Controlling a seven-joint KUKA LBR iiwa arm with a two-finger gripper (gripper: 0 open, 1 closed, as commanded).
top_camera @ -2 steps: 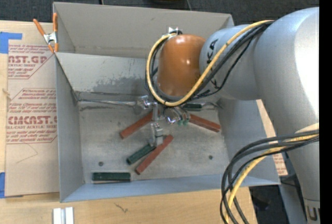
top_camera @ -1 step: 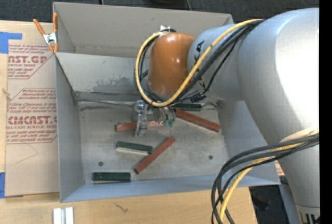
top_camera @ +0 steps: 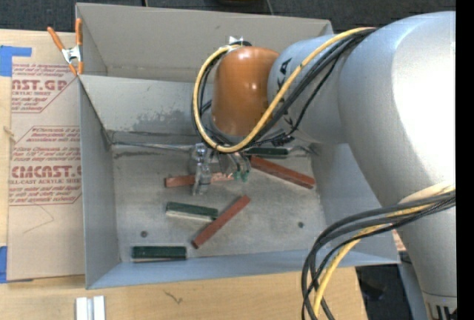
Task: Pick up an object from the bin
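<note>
My gripper [top_camera: 201, 172] hangs below the arm's orange cover in the middle of the bin, right over a flat copper-brown bar [top_camera: 178, 181] that lies crosswise on the floor. Whether it touches that bar I cannot tell. Just in front of it lies a dark green bar with a pale edge [top_camera: 191, 211]. A reddish-brown bar [top_camera: 221, 221] lies slanted to the right of the green one. Another reddish-brown bar [top_camera: 285, 172] lies to the gripper's right, partly under the arm.
A second dark green bar [top_camera: 158, 253] lies along the front wall at the left. The arm covers the bin's right side and back. The left part of the floor is bare behind the second green bar.
</note>
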